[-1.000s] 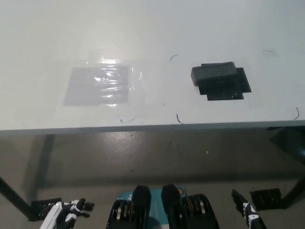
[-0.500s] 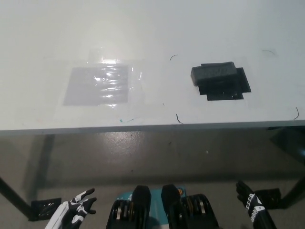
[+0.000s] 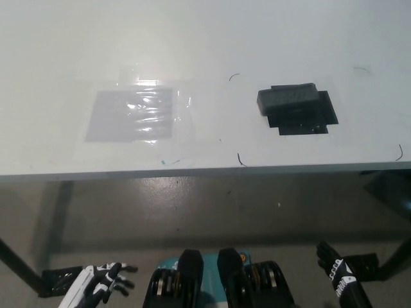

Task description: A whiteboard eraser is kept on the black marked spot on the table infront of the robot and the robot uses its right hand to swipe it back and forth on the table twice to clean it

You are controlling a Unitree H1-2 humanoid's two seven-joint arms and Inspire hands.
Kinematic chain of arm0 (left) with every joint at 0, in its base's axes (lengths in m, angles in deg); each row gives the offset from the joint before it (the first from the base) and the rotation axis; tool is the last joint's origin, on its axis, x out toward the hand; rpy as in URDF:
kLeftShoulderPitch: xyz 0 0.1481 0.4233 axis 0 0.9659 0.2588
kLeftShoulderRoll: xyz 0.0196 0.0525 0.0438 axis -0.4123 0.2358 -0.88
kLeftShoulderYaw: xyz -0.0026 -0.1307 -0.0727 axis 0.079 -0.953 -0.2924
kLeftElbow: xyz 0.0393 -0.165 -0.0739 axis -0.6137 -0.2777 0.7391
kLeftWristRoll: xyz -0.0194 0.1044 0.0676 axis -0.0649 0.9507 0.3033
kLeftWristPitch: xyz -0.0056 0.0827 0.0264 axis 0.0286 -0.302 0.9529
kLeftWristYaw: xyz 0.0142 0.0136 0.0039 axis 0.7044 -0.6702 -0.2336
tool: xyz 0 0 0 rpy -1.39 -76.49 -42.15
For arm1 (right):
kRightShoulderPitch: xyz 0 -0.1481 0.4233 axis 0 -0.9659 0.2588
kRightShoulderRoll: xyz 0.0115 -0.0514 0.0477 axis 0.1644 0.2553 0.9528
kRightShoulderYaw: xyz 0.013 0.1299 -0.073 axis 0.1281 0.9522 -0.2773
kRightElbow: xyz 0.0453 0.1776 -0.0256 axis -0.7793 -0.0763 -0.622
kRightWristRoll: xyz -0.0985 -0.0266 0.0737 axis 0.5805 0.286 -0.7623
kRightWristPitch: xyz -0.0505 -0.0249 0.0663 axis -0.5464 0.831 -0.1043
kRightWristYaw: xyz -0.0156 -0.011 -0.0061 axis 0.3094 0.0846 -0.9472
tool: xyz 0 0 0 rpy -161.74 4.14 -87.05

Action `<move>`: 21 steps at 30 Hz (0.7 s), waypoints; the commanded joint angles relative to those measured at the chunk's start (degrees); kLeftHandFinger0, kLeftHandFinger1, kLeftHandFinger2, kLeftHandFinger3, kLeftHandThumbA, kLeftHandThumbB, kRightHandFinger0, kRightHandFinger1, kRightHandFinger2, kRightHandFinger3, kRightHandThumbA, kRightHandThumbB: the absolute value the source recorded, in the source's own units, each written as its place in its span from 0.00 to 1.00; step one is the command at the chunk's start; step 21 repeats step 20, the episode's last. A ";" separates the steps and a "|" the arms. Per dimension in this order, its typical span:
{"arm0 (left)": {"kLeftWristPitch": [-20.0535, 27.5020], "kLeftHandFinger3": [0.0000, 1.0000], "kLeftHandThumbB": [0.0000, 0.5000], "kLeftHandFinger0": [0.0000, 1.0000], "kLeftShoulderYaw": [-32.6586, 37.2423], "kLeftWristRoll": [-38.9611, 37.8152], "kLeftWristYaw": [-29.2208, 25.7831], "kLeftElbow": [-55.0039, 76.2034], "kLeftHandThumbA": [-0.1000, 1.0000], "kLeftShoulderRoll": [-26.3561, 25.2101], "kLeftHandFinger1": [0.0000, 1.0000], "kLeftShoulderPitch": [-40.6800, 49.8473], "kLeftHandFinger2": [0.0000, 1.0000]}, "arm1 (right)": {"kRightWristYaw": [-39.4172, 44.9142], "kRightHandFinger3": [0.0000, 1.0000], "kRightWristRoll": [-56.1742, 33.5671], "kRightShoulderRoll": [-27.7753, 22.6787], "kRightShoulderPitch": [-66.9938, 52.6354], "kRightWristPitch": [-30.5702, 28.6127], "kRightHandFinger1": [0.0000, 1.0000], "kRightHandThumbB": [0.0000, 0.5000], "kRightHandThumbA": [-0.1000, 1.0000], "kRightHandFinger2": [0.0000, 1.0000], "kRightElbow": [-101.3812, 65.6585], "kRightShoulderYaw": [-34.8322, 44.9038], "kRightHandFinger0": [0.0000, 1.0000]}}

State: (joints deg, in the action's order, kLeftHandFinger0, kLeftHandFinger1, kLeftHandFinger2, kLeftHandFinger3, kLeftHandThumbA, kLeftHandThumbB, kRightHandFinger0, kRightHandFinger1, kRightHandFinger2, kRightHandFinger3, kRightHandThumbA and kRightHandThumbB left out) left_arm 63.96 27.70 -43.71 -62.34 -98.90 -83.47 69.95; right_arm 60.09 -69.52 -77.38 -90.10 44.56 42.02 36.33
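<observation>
A dark grey whiteboard eraser (image 3: 289, 99) lies on the black marked spot (image 3: 308, 119) at the right of the white table (image 3: 205, 38), covering the spot's upper left part. My black right hand (image 3: 335, 269) is low at the bottom right, below the table edge and far from the eraser, fingers spread and holding nothing. My white left hand (image 3: 106, 281) rests at the bottom left, also below the table, fingers apart and empty.
A grey patch under glossy clear tape (image 3: 135, 115) lies on the table's left half. Small pen marks (image 3: 241, 159) dot the surface near the front edge (image 3: 205, 172). Dark table legs and feet (image 3: 359, 264) stand on the floor below.
The left hand has dropped slightly and its fingers have spread more. The right hand has risen a little since a second ago. The eraser has not moved.
</observation>
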 commanded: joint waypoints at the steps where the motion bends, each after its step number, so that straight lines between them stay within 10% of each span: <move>1: 1.33 0.00 0.65 0.00 -0.34 -1.15 0.60 2.15 0.84 -1.20 0.00 -0.87 0.00 | 1.03 1.00 2.21 0.69 1.08 -3.68 1.00 0.57 1.00 1.00 -0.26 1.12 1.00; 21: 1.06 0.00 0.60 0.00 -0.43 -0.33 0.08 2.35 0.85 -1.35 0.00 -1.32 0.00 | 1.14 1.00 4.75 1.19 1.52 -3.68 1.00 0.62 1.00 1.00 -0.80 1.44 1.00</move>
